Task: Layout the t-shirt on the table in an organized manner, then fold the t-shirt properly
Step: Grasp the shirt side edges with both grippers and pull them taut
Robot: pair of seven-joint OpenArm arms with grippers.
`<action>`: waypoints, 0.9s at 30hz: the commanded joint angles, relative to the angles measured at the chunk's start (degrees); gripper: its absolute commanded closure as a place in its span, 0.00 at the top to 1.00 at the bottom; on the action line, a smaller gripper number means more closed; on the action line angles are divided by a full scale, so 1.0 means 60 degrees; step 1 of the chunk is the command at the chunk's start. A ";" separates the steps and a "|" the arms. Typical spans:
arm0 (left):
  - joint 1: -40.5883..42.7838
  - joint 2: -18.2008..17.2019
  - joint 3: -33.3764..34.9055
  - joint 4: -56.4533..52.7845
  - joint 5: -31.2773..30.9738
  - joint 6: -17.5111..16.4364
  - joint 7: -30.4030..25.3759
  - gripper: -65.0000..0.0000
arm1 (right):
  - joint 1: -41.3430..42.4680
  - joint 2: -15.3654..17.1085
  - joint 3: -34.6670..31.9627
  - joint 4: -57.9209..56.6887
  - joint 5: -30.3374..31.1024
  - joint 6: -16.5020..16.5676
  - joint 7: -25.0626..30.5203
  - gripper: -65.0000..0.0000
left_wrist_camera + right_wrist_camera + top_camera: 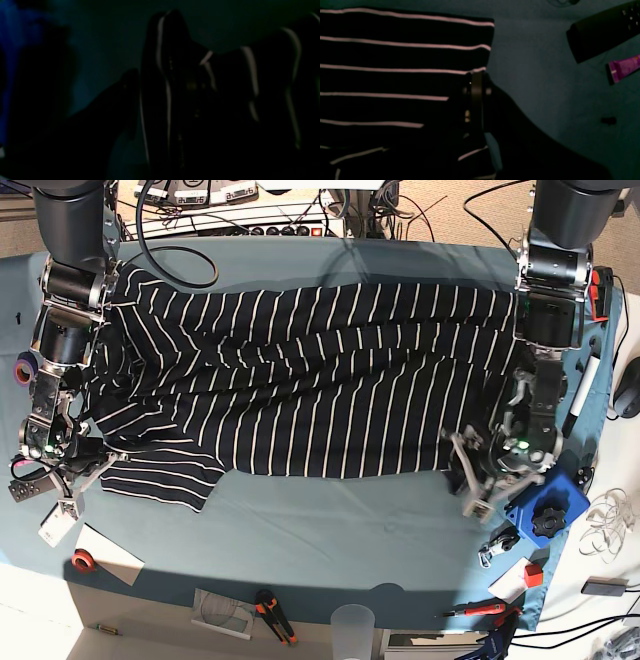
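Observation:
The dark t-shirt (320, 380) with thin white stripes lies spread wide across the teal table (330, 540). In the base view its sleeves are on the left and its hem is on the right. My right gripper (92, 458) is at the near sleeve. In the right wrist view the right gripper (476, 82) is shut on the t-shirt (382, 55) at the sleeve's edge. My left gripper (470, 478) stands open at the shirt's near hem corner, low over the table. The left wrist view is very dark. It shows bunched striped t-shirt cloth (175, 75) close ahead and one dark finger (125, 100).
A blue box with a black knob (545, 515) sits just by the left gripper. A marker (583, 395), a red screwdriver (478, 610), an orange cutter (272, 615), a clear cup (352, 625) and tape rolls (84, 560) line the edges. A black remote (602, 35) and a purple tube (623, 68) lie near the sleeve.

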 commanded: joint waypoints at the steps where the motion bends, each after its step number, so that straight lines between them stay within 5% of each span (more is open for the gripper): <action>1: -0.0273 -0.0127 -0.0062 -0.0026 0.0302 0.0215 0.0018 0.33 | 0.0299 0.0211 0.0055 0.0171 0.0011 -0.0033 0.0160 0.00; 5: -0.0277 -0.0131 -0.0062 -0.0470 0.0361 0.0219 0.0026 0.00 | 0.0302 0.0211 0.0055 0.0171 0.0015 -0.0033 0.0175 0.00; 10: -0.0404 -0.0200 -0.0062 -0.0521 0.0627 0.0255 0.0033 0.00 | 0.0302 0.0215 0.0055 0.0171 0.0000 -0.0033 0.0503 0.00; 15: -0.1100 -0.0233 -0.0069 -0.0521 0.0790 0.1042 0.0022 0.00 | 0.0361 0.0215 0.0055 0.0168 -0.0025 -0.0044 0.1960 0.00; 19: -0.1687 -0.0233 -0.0069 -0.0521 0.0783 0.1035 0.0029 0.00 | 0.0382 0.0211 0.0055 0.0168 -0.0025 -0.0248 0.2867 0.00; 27: -0.1752 -0.0426 -0.0069 -0.0525 0.0787 0.1464 -0.0040 0.00 | 0.0379 0.0215 0.0055 0.0168 -0.0590 -0.0867 0.3115 0.00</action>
